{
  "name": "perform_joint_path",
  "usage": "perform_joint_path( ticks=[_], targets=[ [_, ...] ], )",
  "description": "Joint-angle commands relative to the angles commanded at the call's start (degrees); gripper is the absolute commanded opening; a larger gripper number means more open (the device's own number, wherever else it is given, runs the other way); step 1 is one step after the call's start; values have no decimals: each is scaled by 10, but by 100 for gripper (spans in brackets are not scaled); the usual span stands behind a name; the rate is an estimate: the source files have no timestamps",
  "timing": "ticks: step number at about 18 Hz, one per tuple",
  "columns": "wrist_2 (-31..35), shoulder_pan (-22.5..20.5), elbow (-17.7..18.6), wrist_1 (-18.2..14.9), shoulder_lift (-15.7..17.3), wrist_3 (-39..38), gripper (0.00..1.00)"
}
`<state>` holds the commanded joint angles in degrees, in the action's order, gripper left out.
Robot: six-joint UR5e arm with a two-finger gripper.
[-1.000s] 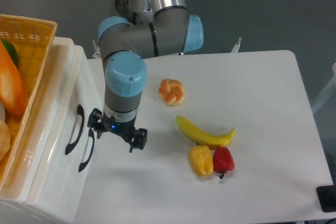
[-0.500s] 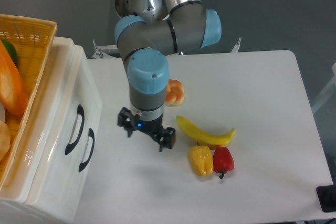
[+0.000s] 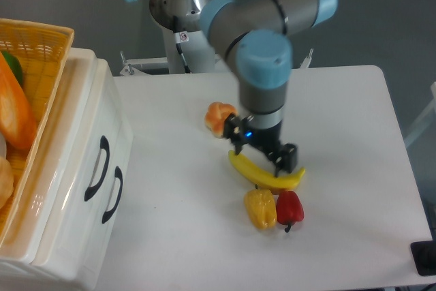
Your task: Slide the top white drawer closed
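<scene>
The white cabinet (image 3: 82,107) stands at the left edge of the table. The top white drawer (image 3: 83,146) carries a black arched handle (image 3: 97,167), and its front lies level with the lower drawer's front (image 3: 126,189). The lower drawer has the same kind of handle (image 3: 113,195). My gripper (image 3: 262,148) points down over the middle of the table, far right of the cabinet. It hovers high above the yellow banana (image 3: 267,176). Its two fingers (image 3: 289,157) stand wide apart and hold nothing.
An orange woven basket (image 3: 41,66) with food in it sits on top of the cabinet. A bread roll (image 3: 216,117), a yellow pepper (image 3: 261,208) and a red pepper (image 3: 289,208) lie near the banana. My arm's base stands at the table's back.
My gripper has swung right, from beside the drawer handles across the table to above the banana. The drawer fronts and the food have not moved.
</scene>
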<state>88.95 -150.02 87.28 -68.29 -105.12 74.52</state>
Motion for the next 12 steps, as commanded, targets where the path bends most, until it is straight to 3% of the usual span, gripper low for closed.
perform_joint_path(
  ticks=[4, 8, 12],
  targets=[
    [-1, -44, 3, -2, 12, 73, 100],
    [-6, -83, 6, -48, 29, 148, 100],
    [-6, -112, 6, -59, 35, 201, 100]
  ],
)
